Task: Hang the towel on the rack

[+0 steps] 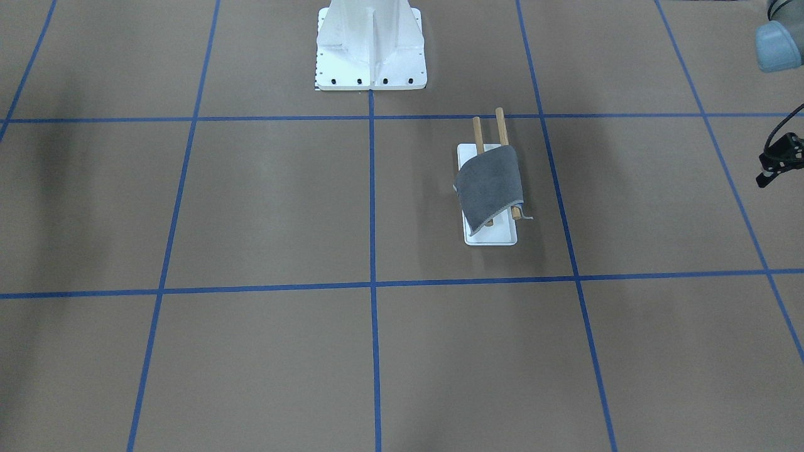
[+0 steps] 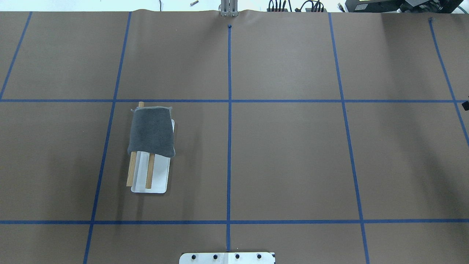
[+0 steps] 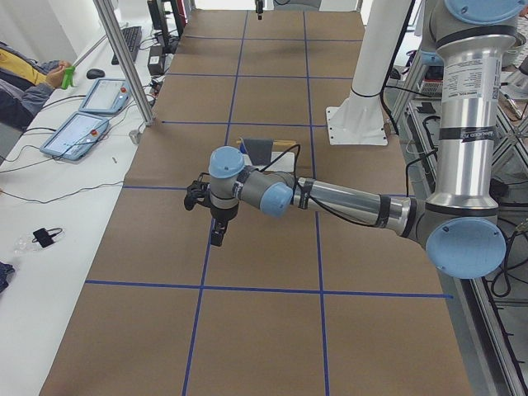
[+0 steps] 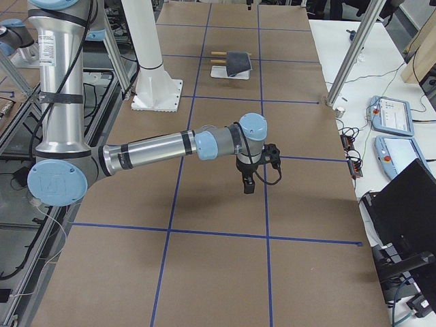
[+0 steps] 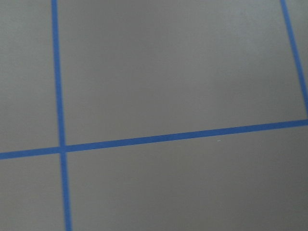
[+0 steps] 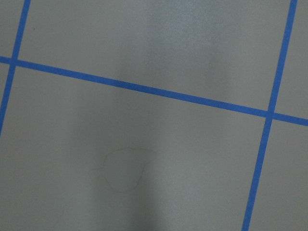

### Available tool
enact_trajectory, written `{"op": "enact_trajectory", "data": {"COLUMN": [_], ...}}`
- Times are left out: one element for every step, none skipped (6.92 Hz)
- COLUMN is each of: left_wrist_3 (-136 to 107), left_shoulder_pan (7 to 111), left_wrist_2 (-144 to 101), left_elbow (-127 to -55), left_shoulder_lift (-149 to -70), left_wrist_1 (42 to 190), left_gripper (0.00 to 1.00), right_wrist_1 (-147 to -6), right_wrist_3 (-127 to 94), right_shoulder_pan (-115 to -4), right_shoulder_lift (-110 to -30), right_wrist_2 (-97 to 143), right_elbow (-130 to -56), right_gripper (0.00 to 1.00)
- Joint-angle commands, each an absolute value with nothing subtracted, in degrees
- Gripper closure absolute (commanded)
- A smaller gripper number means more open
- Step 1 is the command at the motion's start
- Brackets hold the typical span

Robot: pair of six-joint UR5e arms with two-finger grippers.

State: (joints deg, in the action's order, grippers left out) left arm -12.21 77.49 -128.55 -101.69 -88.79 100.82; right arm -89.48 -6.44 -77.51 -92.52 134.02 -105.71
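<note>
The dark grey towel [image 1: 488, 185] lies draped over both wooden dowels of the rack [image 1: 496, 233], covering their far ends, and it also shows in the overhead view [image 2: 152, 130]. The rack's white base [image 2: 159, 176] sits flat on the table on my left side. My left gripper [image 3: 216, 238] hangs above the table towards its left end, apart from the rack, and holds nothing I can see. My right gripper [image 4: 248, 187] hangs above the table towards the right end. I cannot tell whether either is open or shut. Both wrist views show only bare table.
The large white bolted pedestal [image 1: 370, 69] stands at the table's near middle edge on my side. Blue tape lines grid the brown table. Operators' tablets [image 3: 82, 132] and cables lie on the white bench beyond the far edge.
</note>
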Motion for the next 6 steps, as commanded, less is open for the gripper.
{"op": "enact_trajectory", "data": {"left_wrist_3": [-8.69,-8.79,-8.79,-8.79,-8.7,-8.7], "left_shoulder_pan": [78.22,78.22,78.22,78.22,78.22,78.22], "left_wrist_2": [-128.05,-128.23,-128.41,-128.58,-128.58,-128.58], "left_elbow": [-101.78,-101.78,-102.39,-102.13,-101.69,-101.6], "left_shoulder_lift": [-90.35,-90.18,-90.26,-90.26,-90.26,-90.18], "left_wrist_1": [91.7,91.76,91.93,92.19,92.37,92.37], "left_gripper": [0.02,0.02,0.02,0.02,0.02,0.02], "right_wrist_1": [-89.47,-89.56,-89.47,-89.47,-89.47,-89.47], "right_wrist_3": [-2.74,-2.38,-2.98,-2.99,-2.9,-2.99], "right_shoulder_pan": [-77.96,-78.39,-78.49,-78.49,-78.57,-78.66], "right_shoulder_lift": [-93.86,-94.48,-94.66,-94.48,-94.57,-94.66], "right_wrist_2": [134.21,136.04,137.1,136.41,136.41,136.23], "right_elbow": [-105.82,-105.91,-106.17,-106.08,-105.91,-105.73], "right_gripper": [0.0,0.0,0.0,0.0,0.0,0.0]}}
